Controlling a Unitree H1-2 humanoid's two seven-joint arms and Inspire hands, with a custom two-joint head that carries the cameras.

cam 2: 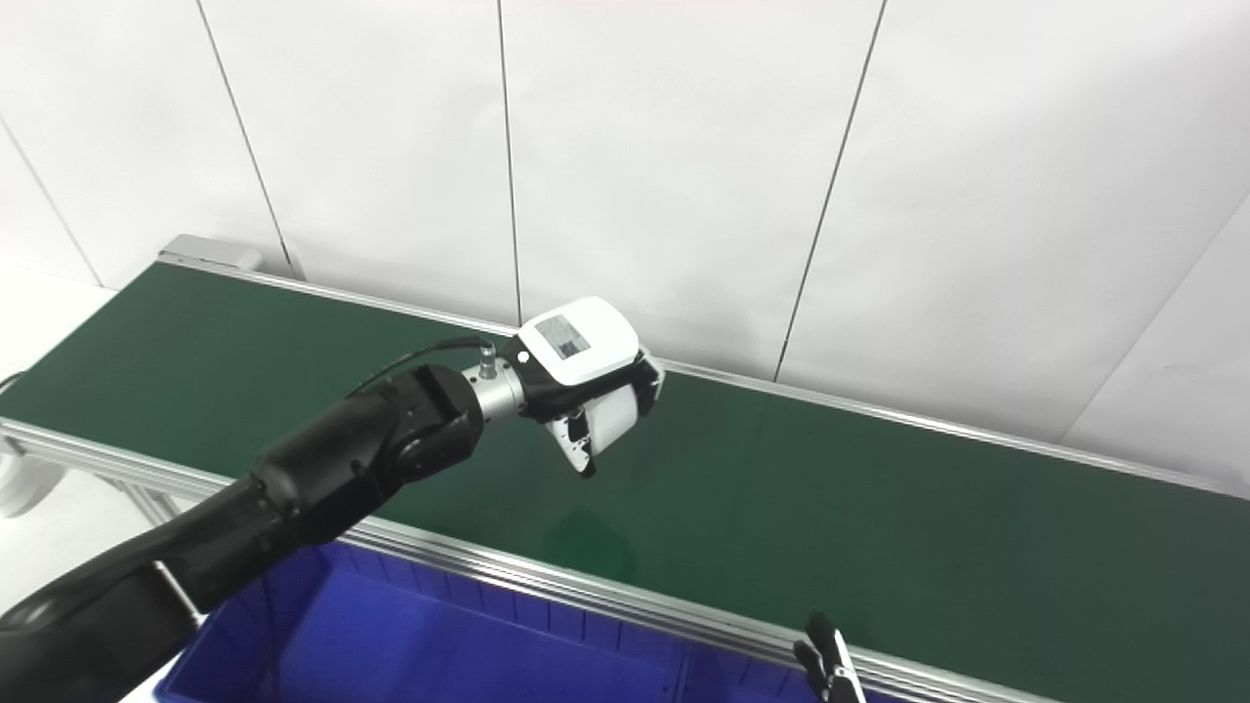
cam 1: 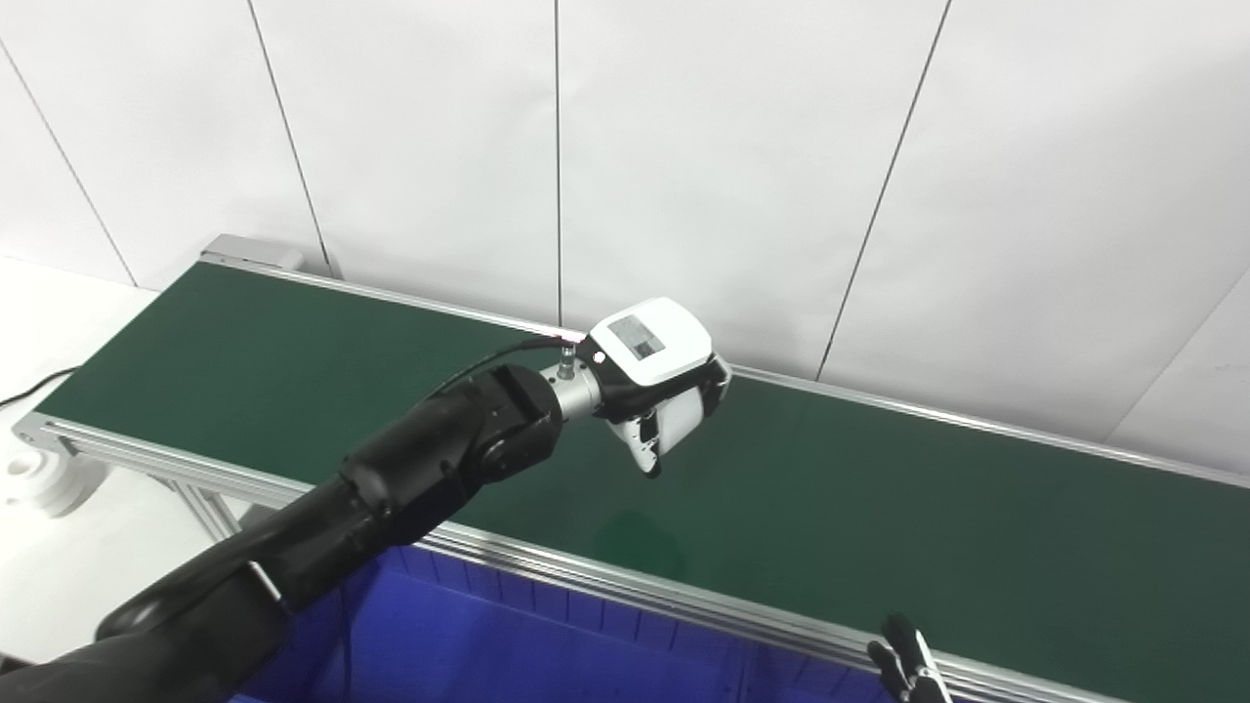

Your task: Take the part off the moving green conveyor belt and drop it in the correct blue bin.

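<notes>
**Left hand holding the part above the conveyor**

A white cylindrical part (cam 1: 681, 422) sits enclosed in the curled fingers of the left hand (cam 1: 656, 383), held in the air above the dark green conveyor belt (cam 1: 879, 527). Below the belt's near aluminium rail lies a blue plastic bin (cam 2: 439, 635). Only dark fingertips of the right hand (cam 1: 908, 669) show at the bottom edge; its state cannot be told.

No text, brand or number can be read anywhere you look. The only marking is a small grey rectangular label on the white back cover of the left hand (cam 1: 656, 366), held above the green conveyor belt (cam 1: 879, 527); its print is too blurred to make out in either view.
</notes>
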